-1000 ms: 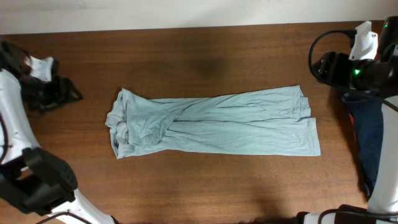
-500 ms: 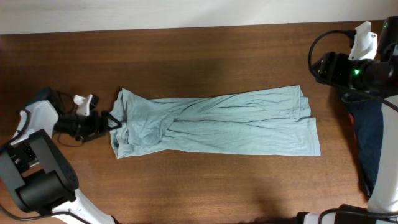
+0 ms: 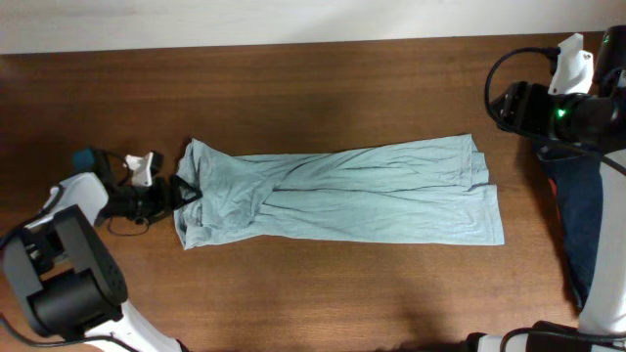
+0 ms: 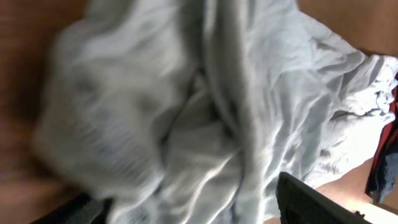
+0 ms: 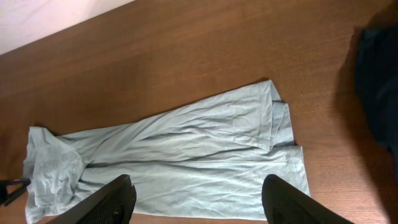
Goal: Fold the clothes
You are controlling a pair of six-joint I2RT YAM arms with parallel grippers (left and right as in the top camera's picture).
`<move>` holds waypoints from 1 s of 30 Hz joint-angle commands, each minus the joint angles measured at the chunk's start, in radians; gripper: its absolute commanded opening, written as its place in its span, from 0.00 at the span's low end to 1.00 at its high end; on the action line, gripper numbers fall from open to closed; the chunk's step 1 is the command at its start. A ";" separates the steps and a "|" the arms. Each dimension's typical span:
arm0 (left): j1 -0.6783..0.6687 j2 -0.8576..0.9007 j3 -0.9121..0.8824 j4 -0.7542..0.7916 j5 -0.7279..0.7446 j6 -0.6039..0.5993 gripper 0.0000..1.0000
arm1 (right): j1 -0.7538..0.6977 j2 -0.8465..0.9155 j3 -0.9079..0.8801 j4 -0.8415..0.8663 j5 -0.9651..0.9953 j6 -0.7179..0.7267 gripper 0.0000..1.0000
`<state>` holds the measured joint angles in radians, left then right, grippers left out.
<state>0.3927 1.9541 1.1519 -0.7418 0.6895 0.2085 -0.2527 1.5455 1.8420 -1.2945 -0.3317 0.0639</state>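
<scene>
One pale grey-blue wrinkled T-shirt [image 3: 342,191] on brown wooden table [image 3: 323,88]; left gripper [image 3: 188,188] spread at its bunched end; right gripper [image 5: 196,199] spread, well apart.

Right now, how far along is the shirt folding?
Done: the T-shirt lies on the table folded lengthwise into a long strip. In hand: the left gripper, jaws open, sits at the strip's bunched end, not yet gripping. The right gripper hangs open above the table, holding nothing. Left: the crosswise folds, probably starting from that bunched end.
</scene>
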 commanded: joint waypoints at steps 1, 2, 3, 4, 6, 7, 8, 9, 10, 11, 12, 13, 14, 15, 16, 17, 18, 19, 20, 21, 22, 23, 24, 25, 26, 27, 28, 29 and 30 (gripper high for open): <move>-0.090 0.028 -0.032 0.037 -0.032 -0.040 0.79 | -0.002 0.004 0.013 0.000 -0.009 -0.004 0.70; -0.113 0.028 -0.032 0.047 -0.042 -0.043 0.79 | -0.002 0.004 0.013 0.000 -0.009 -0.004 0.70; -0.131 0.028 -0.032 0.054 -0.058 -0.058 0.79 | -0.002 0.004 0.013 0.000 -0.010 -0.004 0.70; -0.152 0.028 -0.032 0.061 -0.085 -0.076 0.79 | -0.002 0.004 0.013 0.000 -0.009 -0.003 0.70; -0.190 0.028 -0.032 0.066 -0.141 -0.099 0.76 | -0.002 0.004 0.013 0.000 -0.009 -0.004 0.70; -0.201 0.028 -0.032 0.068 -0.159 -0.111 0.75 | -0.003 0.004 0.013 0.000 -0.009 -0.003 0.70; -0.212 0.028 -0.032 0.068 -0.168 -0.115 0.72 | -0.003 0.004 0.013 0.000 -0.009 -0.003 0.70; -0.220 0.028 -0.032 0.069 -0.167 -0.115 0.67 | -0.003 0.004 0.013 0.000 -0.010 -0.003 0.70; -0.227 0.028 -0.032 0.069 -0.167 -0.116 0.56 | -0.003 0.004 0.013 0.000 -0.009 -0.003 0.70; -0.233 0.028 -0.032 0.069 -0.167 -0.118 0.35 | -0.003 0.004 0.013 0.000 -0.009 -0.003 0.70; -0.236 0.028 -0.032 0.070 -0.167 -0.119 0.26 | -0.003 0.004 0.013 0.000 -0.009 -0.003 0.70; -0.240 0.028 -0.032 0.070 -0.167 -0.119 0.17 | -0.003 0.004 0.013 0.000 -0.010 -0.003 0.70; -0.241 0.027 -0.032 0.070 -0.167 -0.119 0.12 | -0.003 0.004 0.013 0.000 -0.009 -0.003 0.70; -0.240 0.027 -0.032 0.069 -0.167 -0.119 0.08 | -0.003 0.004 0.013 0.000 -0.009 -0.003 0.70; -0.240 0.027 -0.032 0.069 -0.167 -0.119 0.02 | -0.003 0.004 0.013 0.000 -0.009 -0.003 0.70; -0.240 0.026 -0.031 0.068 -0.167 -0.127 0.01 | -0.003 0.004 0.013 0.000 -0.009 -0.003 0.70; -0.239 0.023 -0.028 0.061 -0.167 -0.136 0.00 | -0.003 0.004 0.013 0.000 -0.009 -0.003 0.70; -0.236 0.017 -0.021 0.051 -0.167 -0.138 0.01 | -0.003 0.004 0.013 0.000 -0.009 -0.003 0.70; -0.232 0.011 -0.014 0.044 -0.170 -0.138 0.01 | -0.003 0.004 0.013 0.000 -0.009 -0.003 0.70; -0.226 -0.005 0.003 0.026 -0.193 -0.162 0.01 | -0.003 0.004 0.013 0.000 -0.009 -0.003 0.70; -0.223 -0.018 0.016 0.013 -0.215 -0.173 0.01 | -0.003 0.004 0.013 0.000 -0.009 -0.003 0.70; -0.219 -0.035 0.034 -0.005 -0.240 -0.175 0.00 | -0.003 0.004 0.013 0.000 -0.009 -0.003 0.70; -0.213 -0.056 0.055 -0.027 -0.272 -0.175 0.01 | -0.003 0.004 0.013 0.000 -0.009 -0.003 0.70; -0.209 -0.074 0.075 -0.049 -0.306 -0.175 0.01 | -0.003 0.004 0.013 0.000 -0.009 -0.003 0.70; -0.206 -0.091 0.095 -0.071 -0.341 -0.175 0.00 | -0.003 0.004 0.013 0.000 -0.009 -0.003 0.70; -0.206 -0.118 0.127 -0.107 -0.401 -0.175 0.00 | -0.003 0.004 0.013 0.000 -0.009 -0.003 0.70; -0.207 -0.138 0.153 -0.133 -0.447 -0.174 0.01 | -0.003 0.004 0.013 0.000 -0.009 -0.003 0.70; -0.207 -0.151 0.174 -0.152 -0.473 -0.171 0.01 | -0.003 0.004 0.013 0.000 -0.009 -0.003 0.70; -0.207 -0.163 0.200 -0.173 -0.494 -0.166 0.01 | -0.003 0.004 0.013 0.000 -0.009 -0.003 0.70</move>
<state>0.1772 1.8858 1.2587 -0.8814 0.3561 0.0475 -0.2527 1.5455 1.8423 -1.2945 -0.3317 0.0635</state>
